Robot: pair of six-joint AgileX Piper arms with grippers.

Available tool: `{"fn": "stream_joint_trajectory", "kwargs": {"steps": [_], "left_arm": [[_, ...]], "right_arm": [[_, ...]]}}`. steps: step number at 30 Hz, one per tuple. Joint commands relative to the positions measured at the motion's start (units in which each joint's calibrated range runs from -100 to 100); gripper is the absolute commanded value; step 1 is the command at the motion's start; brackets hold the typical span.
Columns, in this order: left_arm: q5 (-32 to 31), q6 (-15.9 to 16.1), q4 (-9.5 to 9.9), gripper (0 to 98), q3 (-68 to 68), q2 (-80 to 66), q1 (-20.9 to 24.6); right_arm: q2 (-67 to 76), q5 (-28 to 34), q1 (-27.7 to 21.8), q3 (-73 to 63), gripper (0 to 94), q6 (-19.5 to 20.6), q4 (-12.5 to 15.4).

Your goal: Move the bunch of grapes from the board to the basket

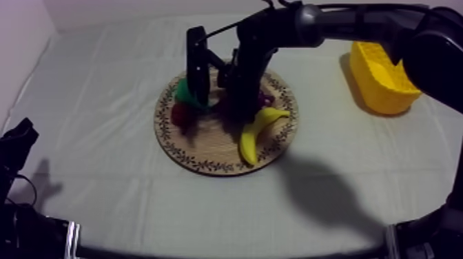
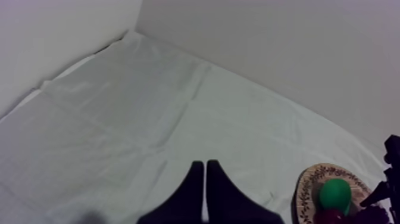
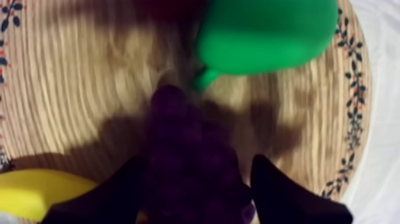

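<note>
The purple bunch of grapes (image 3: 190, 161) lies on the round wooden board (image 1: 207, 148), near its middle. My right gripper (image 3: 199, 164) is closed on the grapes, low over the board, one black finger at each side of the bunch. In the top view the right gripper (image 1: 238, 103) hides most of the grapes (image 1: 264, 100). The yellow basket (image 1: 382, 79) stands at the table's right. My left gripper (image 2: 204, 164) is shut on nothing, low at the left side (image 1: 21, 134), far from the board.
On the board (image 3: 89, 89) there are also a green pear (image 1: 184, 93) left of the grapes, a small red fruit (image 1: 180, 116) beside it, and a banana (image 1: 258, 131) at the front right. The grey-white cloth runs between board and basket.
</note>
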State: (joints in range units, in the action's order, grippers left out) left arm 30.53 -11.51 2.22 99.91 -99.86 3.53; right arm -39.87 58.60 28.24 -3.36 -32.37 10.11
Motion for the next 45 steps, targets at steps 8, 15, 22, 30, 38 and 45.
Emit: {"fn": "stream_joint_trajectory", "kwargs": {"steps": [8, 15, 22, 30, 38, 45], "left_arm": [[0.02, 0.01, 0.00, 0.1, -0.02, 0.03, -0.02], [0.02, 0.01, 0.00, 0.1, -0.02, 0.03, -0.02], [0.02, 0.01, 0.00, 0.1, -0.02, 0.03, -0.02], [0.02, 0.01, 0.00, 0.1, -0.02, 0.03, -0.02], [0.02, 0.01, 0.00, 0.1, -0.02, 0.03, -0.02], [0.02, 0.01, 0.00, 0.1, -0.02, 0.03, -0.02]], "right_arm": [[5.19, -0.36, -0.15, 2.03, 43.5, 0.60, 0.81], [10.83, -0.54, -0.40, 4.49, 43.8, 1.48, 0.60], [17.87, -1.01, -1.10, 8.86, 43.3, 1.69, 0.58], [24.57, -0.94, -2.98, 12.31, 42.6, 2.59, 0.11], [30.29, -0.56, -6.93, 14.15, 40.6, 3.35, 0.40], [34.43, 0.02, -11.73, 14.68, 39.5, 3.24, 0.50]]}}
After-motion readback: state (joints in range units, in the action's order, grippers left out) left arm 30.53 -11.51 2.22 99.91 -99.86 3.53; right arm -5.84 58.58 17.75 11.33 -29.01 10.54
